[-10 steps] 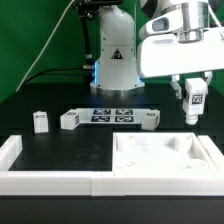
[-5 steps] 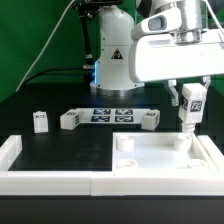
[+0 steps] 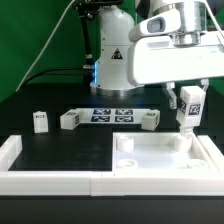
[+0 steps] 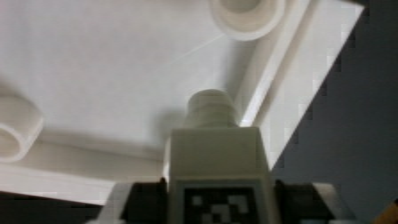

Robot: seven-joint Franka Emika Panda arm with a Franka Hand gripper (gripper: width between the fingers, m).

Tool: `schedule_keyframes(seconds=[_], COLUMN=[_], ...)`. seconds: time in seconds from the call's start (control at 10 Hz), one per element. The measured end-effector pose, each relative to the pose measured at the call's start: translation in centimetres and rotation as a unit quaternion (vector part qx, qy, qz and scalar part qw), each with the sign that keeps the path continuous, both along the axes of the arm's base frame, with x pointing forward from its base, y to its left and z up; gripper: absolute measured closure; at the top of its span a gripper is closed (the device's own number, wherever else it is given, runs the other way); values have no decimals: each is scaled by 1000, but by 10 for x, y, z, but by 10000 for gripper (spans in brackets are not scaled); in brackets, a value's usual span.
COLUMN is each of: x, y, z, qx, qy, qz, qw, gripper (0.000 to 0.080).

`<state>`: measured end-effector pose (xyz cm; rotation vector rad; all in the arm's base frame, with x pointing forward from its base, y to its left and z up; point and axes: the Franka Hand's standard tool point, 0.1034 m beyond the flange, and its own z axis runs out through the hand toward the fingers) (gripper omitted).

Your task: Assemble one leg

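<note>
At the right of the exterior frame, the pincer (image 3: 189, 98) grips a leg (image 3: 188, 116) upright over the upper-right corner of the white panel (image 3: 160, 165).

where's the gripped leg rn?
Exterior view's right side: the leg hangs upright in the gripper, over the panel's far corner on that side, well off the marker board.

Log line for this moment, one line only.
gripper: shut on leg | leg: upright, peg down, over white panel far corner, exterior view's right | contact: cannot tell
</note>
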<state>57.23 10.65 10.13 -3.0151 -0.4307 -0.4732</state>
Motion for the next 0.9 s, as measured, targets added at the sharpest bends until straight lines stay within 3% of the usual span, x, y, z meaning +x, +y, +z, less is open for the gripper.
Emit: schedule_keyframes(seconds=[0.3, 0.9], x=[32, 42], y=[0, 9], z=[-2, -22], qx=[0, 5], qy=[-10, -11], qz=[10, 10], qw=[1000, 1000], gripper=[509, 509])
